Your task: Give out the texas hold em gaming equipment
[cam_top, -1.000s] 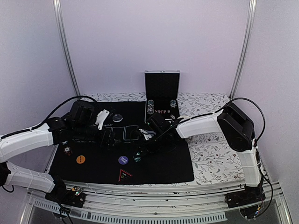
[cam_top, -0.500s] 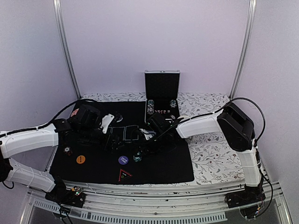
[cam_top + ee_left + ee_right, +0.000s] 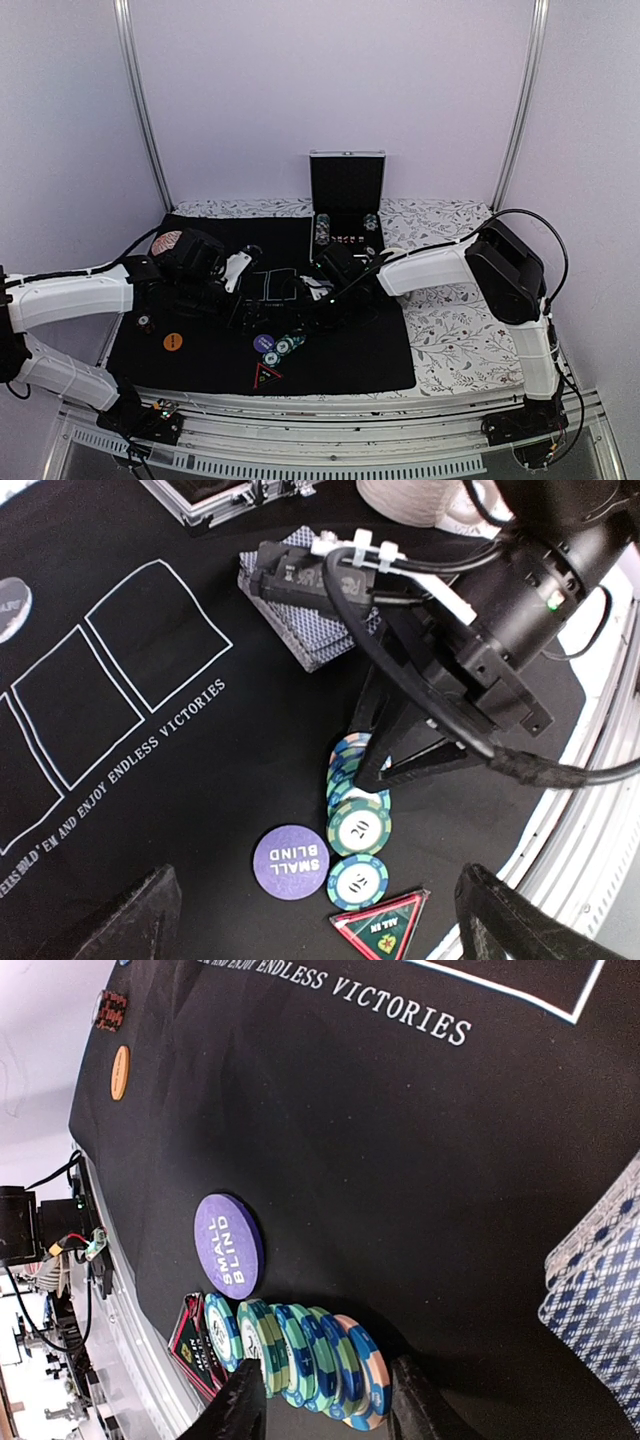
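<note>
Top external: black mat [image 3: 345, 362], floral tablecloth [image 3: 452, 338].

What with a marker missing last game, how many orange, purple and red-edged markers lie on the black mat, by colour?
Orange round button: 1
Purple SMALL BLIND button: 1
Red-edged ALL IN triangle: 1
Total: 3

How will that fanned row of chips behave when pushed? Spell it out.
The chips lie fanned and overlapping, so a push would probably scatter or restack them, not shift them as one. They look like stiff thick discs, unlikely to bend. The cloth mat probably slows sliding.
</note>
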`<state>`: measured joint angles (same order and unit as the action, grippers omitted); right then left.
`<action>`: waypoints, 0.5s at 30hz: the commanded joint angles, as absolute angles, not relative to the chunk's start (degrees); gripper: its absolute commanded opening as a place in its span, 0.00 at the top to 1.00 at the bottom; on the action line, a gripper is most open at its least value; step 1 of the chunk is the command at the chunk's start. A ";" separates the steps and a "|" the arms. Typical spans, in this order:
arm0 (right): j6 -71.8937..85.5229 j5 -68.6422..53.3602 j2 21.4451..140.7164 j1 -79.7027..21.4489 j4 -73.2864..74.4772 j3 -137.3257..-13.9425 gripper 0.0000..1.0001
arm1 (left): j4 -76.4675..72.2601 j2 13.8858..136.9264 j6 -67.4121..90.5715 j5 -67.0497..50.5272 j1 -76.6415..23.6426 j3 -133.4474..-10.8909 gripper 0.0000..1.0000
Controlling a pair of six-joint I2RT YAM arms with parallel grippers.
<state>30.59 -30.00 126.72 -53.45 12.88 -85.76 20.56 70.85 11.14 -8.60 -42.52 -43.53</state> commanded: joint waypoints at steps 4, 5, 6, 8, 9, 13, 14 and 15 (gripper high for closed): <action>28.53 -26.27 121.73 -53.17 15.52 -86.11 0.50 | 22.99 71.48 9.98 -6.42 -44.39 -45.00 0.02; 28.44 -25.80 121.16 -53.16 15.78 -86.05 0.49 | 23.17 71.71 10.01 -6.46 -44.70 -44.96 0.03; 28.33 -25.28 120.45 -53.12 16.12 -86.07 0.48 | 23.39 72.10 10.10 -6.42 -45.02 -44.87 0.04; 27.90 -24.54 119.33 -53.16 16.87 -86.05 0.47 | 24.06 73.03 10.26 -6.42 -45.97 -44.75 0.07; 27.78 -24.28 118.83 -53.17 17.08 -86.01 0.47 | 24.53 73.63 10.44 -6.34 -46.49 -44.74 0.10; 27.10 -23.61 116.20 -53.14 17.54 -84.92 0.47 | 25.40 75.87 12.16 -6.82 -48.67 -44.21 0.26; 27.01 -23.35 115.44 -53.16 17.51 -84.45 0.47 | 25.40 76.49 12.61 -6.61 -49.10 -44.07 0.31; 26.88 -23.07 114.67 -53.10 17.56 -83.89 0.46 | 25.65 77.15 13.06 -5.98 -49.53 -44.08 0.34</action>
